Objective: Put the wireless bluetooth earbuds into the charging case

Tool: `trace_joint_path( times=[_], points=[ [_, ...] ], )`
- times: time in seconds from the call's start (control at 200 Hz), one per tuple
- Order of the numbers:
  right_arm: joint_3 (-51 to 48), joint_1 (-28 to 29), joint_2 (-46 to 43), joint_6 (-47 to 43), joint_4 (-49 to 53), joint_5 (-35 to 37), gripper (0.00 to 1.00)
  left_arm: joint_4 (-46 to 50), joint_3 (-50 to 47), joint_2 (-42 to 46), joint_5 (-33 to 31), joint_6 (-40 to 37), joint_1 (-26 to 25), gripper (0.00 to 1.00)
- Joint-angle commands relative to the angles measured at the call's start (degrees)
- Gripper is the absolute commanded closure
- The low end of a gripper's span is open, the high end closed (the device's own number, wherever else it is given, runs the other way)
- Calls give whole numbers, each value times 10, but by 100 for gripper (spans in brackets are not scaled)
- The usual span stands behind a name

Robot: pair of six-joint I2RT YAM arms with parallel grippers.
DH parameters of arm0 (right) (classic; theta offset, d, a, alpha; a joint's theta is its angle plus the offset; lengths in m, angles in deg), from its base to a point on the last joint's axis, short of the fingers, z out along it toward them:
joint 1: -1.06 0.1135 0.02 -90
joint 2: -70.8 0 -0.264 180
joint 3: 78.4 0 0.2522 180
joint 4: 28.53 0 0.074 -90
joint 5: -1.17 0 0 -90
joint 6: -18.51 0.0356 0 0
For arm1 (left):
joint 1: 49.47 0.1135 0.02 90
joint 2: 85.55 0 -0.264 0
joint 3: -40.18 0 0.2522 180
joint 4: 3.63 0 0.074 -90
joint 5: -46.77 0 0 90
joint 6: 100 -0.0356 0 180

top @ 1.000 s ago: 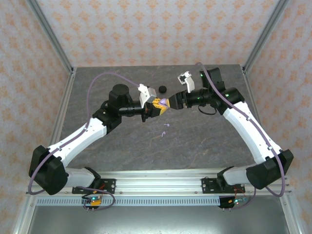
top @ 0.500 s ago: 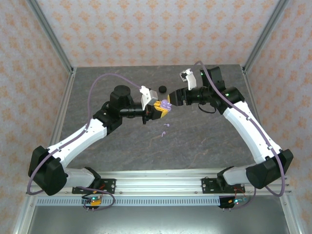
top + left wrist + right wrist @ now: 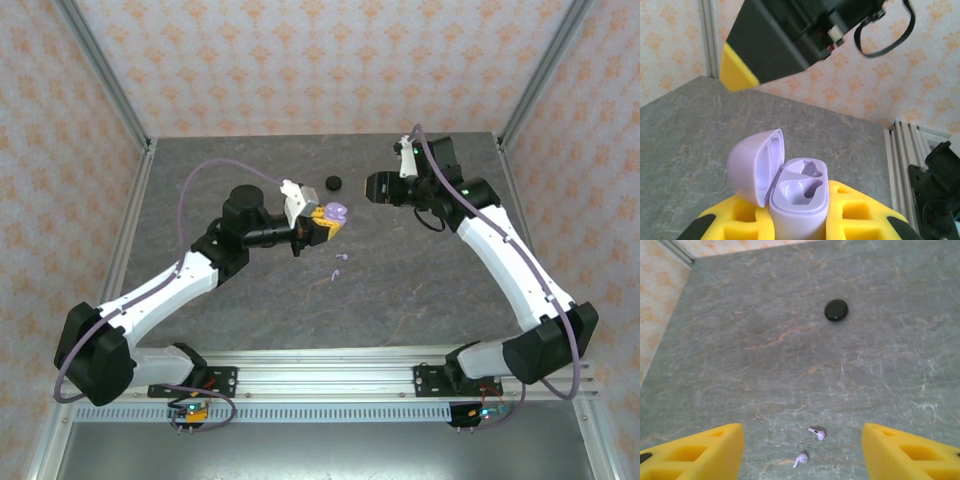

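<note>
Looks ready for loading now, with right gripper just backed off, spread and empty, lilac case flipped open and clamped in left gripper, both lilac earbuds loose on the table.

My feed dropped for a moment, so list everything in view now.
Round hinged plastic charging case: one, pale lilac, open and empty, held in the left gripper above the table.
Tiny stemmed earbuds: two, pale lilac, together on the table.
Round flat case: one, black, on the table farther back.
Marbled stone-look table: one, grey, under everything.
Left gripper: one, yellow fingers, shut on the lilac case.
Right gripper: one, yellow fingers, open and empty, raised right of the black case.
</note>
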Motion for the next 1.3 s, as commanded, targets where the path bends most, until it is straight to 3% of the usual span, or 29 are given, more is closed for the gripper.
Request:
trace_joint_path(
  times=[0.0, 0.36, 0.881, 1.056, 1.296],
  points=[
    [-29, -1, 27, 25, 27, -5, 37, -91, -22, 28, -15, 41, -3, 93],
    [-113, 9, 116, 85, -49, -137, 39, -103, -46, 61, -20, 60, -13, 93],
    [-100, 59, 250, 94, -69, -169, 76, -56, -58, 102, -48, 40, -16, 94],
    [-101, 63, 278, 94, -74, -169, 84, -55, -58, 101, -48, 41, -15, 94],
    [-93, 63, 302, 94, -78, -159, 86, -50, -57, 100, -62, 41, -16, 94]
  ],
)
